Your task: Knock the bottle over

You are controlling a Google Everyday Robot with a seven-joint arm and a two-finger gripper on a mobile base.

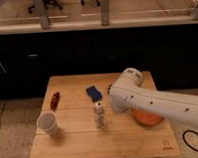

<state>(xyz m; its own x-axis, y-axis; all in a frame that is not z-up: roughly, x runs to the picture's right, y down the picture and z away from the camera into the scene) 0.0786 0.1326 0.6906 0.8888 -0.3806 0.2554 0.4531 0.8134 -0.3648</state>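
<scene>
The bottle is small, slim and white with a white cap and a greyish label. It stands upright near the middle of the wooden table. My white arm reaches in from the lower right, and its big rounded joint is just right of the bottle and a little behind it. My gripper is mostly hidden by that joint. Only a dark bit shows at the joint's left edge, above and to the right of the bottle's cap, apart from it.
A white paper cup stands at the table's left front. A small reddish-brown item lies behind it. A blue object lies just behind the bottle. An orange dish sits partly under my arm. A dark cabinet is behind the table.
</scene>
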